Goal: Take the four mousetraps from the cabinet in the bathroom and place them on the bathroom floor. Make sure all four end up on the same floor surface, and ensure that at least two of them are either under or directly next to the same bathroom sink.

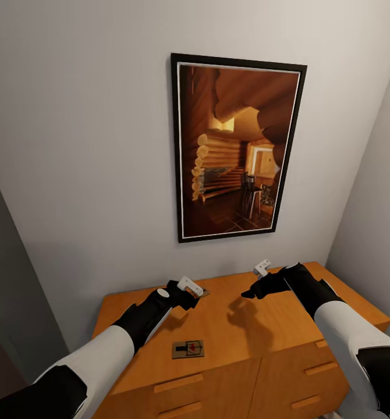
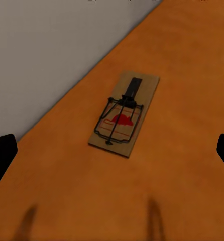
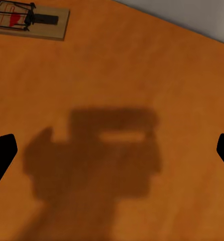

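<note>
Traps: two tan-brown wooden mousetraps [image 1: 188,349] [image 2: 124,114] lie on the orange-brown wooden cabinet [image 1: 230,326], lower frame.
Grippers: left gripper [image 1: 190,291] and right gripper [image 1: 254,285] spread, empty.
Progress: judged early; none floored.

Camera positions: one high head view, two close wrist views.

Your head camera looks forward and down from above the cabinet [image 1: 241,326], taking in its top, the wall and a framed picture [image 1: 237,148]. Your left wrist camera faces steeply down, near a mousetrap [image 2: 124,114] by the wall edge. Your right wrist camera looks down close on the bare top. All three share the cabinet top.
</note>
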Motion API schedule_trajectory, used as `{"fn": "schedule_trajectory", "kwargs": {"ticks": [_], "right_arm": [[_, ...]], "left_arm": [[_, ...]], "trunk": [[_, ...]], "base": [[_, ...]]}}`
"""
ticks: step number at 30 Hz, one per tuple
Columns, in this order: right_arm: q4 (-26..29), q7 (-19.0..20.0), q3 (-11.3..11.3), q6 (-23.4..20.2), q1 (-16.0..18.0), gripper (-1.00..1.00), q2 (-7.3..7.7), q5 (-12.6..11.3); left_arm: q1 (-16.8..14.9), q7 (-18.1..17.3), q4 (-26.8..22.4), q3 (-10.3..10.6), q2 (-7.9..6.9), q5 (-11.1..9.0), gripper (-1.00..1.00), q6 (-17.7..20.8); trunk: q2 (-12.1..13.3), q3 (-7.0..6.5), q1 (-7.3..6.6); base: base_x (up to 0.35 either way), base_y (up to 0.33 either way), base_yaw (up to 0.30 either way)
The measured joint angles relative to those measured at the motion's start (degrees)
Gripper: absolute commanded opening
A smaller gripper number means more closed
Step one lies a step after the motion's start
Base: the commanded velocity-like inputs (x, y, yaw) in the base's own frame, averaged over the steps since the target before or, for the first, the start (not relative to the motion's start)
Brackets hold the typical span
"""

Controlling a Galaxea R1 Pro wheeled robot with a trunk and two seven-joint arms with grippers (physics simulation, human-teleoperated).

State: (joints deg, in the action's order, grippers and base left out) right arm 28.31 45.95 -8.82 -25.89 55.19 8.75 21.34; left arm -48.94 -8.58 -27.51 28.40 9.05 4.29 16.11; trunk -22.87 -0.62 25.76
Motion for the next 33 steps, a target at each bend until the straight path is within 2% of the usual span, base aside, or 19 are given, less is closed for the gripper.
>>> {"fn": "schedule_trajectory", "kwargs": {"ticks": [7,29,33], "right_arm": [[0.01,-0.01,0.00,0.02,0.00,1.00,0.00,0.00],[-0.04,-0.04,0.03,0.11,0.00,1.00,0.00,-0.10],[-0.03,-0.04,0.01,0.11,0.00,1.00,0.01,-0.09]], "left_arm": [[0.00,0.00,0.00,0.00,0.03,0.00,1.00,0.06],[-0.01,0.00,0.00,-0.03,-0.08,0.00,1.00,-0.01],[0.00,0.00,0.00,0.03,-0.02,0.00,1.00,0.00]], "trunk": [[0.00,0.00,-0.01],[0.00,0.00,0.00],[0.00,0.00,-0.02]], "base": [[0.141,0.000,0.000],[0.008,0.000,0.000],[0.146,0.000,0.000]]}}
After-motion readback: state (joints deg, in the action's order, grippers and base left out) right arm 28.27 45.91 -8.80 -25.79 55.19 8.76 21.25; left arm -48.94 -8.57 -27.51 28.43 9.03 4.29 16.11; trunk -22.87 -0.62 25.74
